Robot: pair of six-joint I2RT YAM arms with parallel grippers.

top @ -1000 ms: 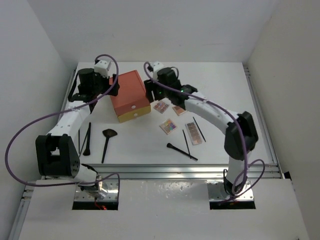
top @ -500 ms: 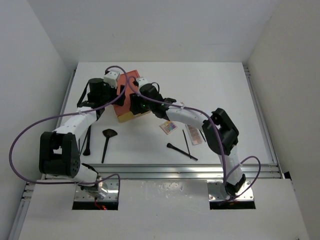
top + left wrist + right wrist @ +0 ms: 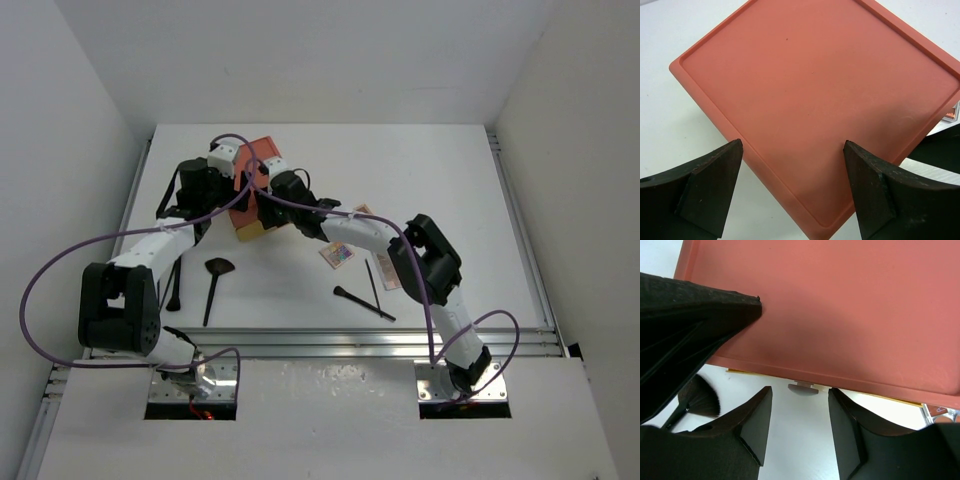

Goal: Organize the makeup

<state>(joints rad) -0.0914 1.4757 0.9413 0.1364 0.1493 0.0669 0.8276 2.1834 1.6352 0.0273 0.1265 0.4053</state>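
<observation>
The orange-and-yellow drawer box (image 3: 264, 149) stands at the back left, mostly covered by both arms. My left gripper (image 3: 792, 185) hovers open over the near corner of its orange lid (image 3: 815, 90). My right gripper (image 3: 799, 410) is open at the box's yellow front, its fingers on either side of the small pale knob (image 3: 803, 388) without touching it. The makeup lies on the table: a colourful square palette (image 3: 337, 254), a long palette (image 3: 388, 270) partly under the right arm, a fan brush (image 3: 216, 268), and thin black brushes (image 3: 363, 303) and pencils (image 3: 174, 282).
Another palette (image 3: 361, 210) peeks out behind the right forearm. The left gripper's finger (image 3: 695, 315) crosses the upper left of the right wrist view, close to my right fingers. White walls enclose the table on three sides; a metal rail (image 3: 330, 345) runs along the near edge.
The right arm has swung left from beside the palettes to the box's front and its jaws have narrowed. The left gripper has moved over the box lid. The box has turned slightly.
</observation>
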